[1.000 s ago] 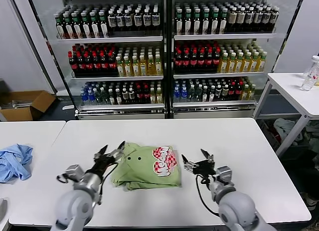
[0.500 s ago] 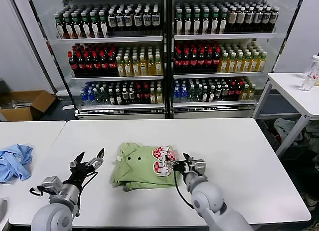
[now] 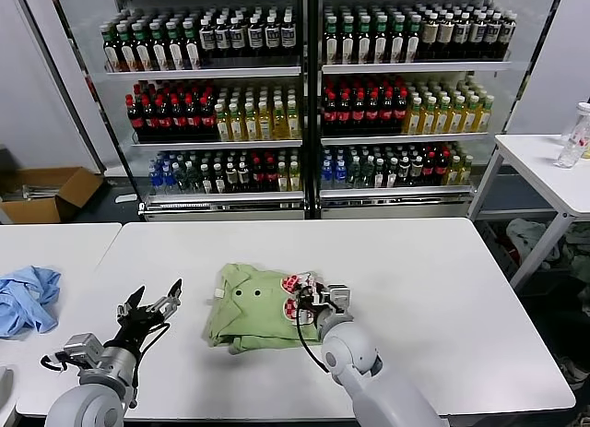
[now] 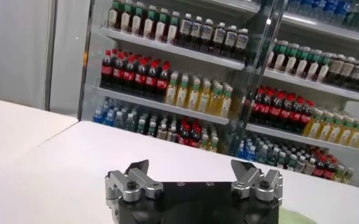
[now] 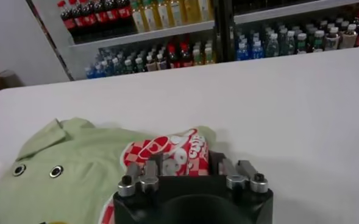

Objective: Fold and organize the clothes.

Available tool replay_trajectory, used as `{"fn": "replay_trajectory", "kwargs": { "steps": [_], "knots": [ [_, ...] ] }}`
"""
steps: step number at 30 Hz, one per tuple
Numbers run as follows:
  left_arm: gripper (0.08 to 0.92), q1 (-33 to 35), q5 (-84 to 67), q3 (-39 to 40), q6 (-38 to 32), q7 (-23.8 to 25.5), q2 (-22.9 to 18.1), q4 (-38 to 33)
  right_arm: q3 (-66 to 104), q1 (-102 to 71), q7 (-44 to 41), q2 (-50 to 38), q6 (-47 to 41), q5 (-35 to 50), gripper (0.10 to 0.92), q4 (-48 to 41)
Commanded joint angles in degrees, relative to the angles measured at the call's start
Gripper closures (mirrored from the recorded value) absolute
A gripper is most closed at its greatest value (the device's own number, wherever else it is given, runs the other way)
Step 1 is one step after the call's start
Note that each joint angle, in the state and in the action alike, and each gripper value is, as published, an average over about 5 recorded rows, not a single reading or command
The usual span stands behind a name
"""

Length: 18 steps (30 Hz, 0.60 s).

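The right gripper [image 3: 310, 298] rests on the right edge of the folded pale green shirt [image 3: 258, 307], just below centre of the head view, over the red-and-white checkered print [image 3: 295, 296]. In the right wrist view its fingers [image 5: 144, 176] point into the printed cloth, with a gap between the two pairs; whether any fabric is pinched between them cannot be told. The right arm runs from there down to the lower edge of the frame.

The left gripper [image 3: 147, 305] hovers in the lower left of the head view, clear of the shirt, with bare table between them. Its fingers [image 4: 135, 180] are spread wide and hold nothing, both tips plainly apart in the left wrist view.

The shirt lies as a compact folded bundle on the white table [image 3: 442, 289], collar toward the left, two small dark buttons [image 5: 37, 170] showing on the front.

A crumpled blue garment [image 3: 26, 298] sits on a second white table [image 3: 55, 247] at the left edge. Behind, across the top of the frame, stands a glass-fronted drinks cooler [image 3: 304, 95] with rows of bottles. An open cardboard box [image 3: 41, 192] lies on the floor at the left, and a side table [image 3: 544, 164] with a clear bottle [image 3: 575, 136] stands at the right edge.
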Motion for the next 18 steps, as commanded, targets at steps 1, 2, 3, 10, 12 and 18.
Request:
{"fn": "replay_trajectory", "kwargs": {
  "steps": [1, 2, 3, 10, 12, 18],
  "knots": [
    [0.177, 1.90, 0.13, -0.89, -0.94, 0.44, 0.06, -0.36, -1.80, 2.27, -1.98, -2.30, 0.47, 1.08, 0.552, -1.18],
    [0.177, 2.10, 0.24, -0.98, -1.13, 0.51, 0.02, -0.41, -1.78, 2.42, -3.04, -3.53, 0.62, 0.75, 0.587, -0.88],
    [0.177, 2.23, 0.36, -1.09, -1.24, 0.57, -0.09, -0.50, -1.66, 2.56, -4.01, -4.59, 0.78, 0.15, 0.613, -0.82],
    [0.177, 3.75, 1.65, -1.34, -1.44, 0.63, -0.84, -2.56, 3.01, 2.98, -9.98, -10.36, 2.92, -4.01, 0.804, -1.16],
    [0.177, 4.42, 2.10, -1.44, -1.50, 0.67, -0.95, -3.26, 4.62, 3.14, -11.90, -11.50, 3.14, -5.03, 0.855, -1.23],
    [0.177, 6.73, 3.96, -1.75, -1.80, 1.09, -1.51, -5.85, 6.96, 2.23, -18.31, -14.28, 7.81, -16.84, 0.912, 0.16]
  ]
}}
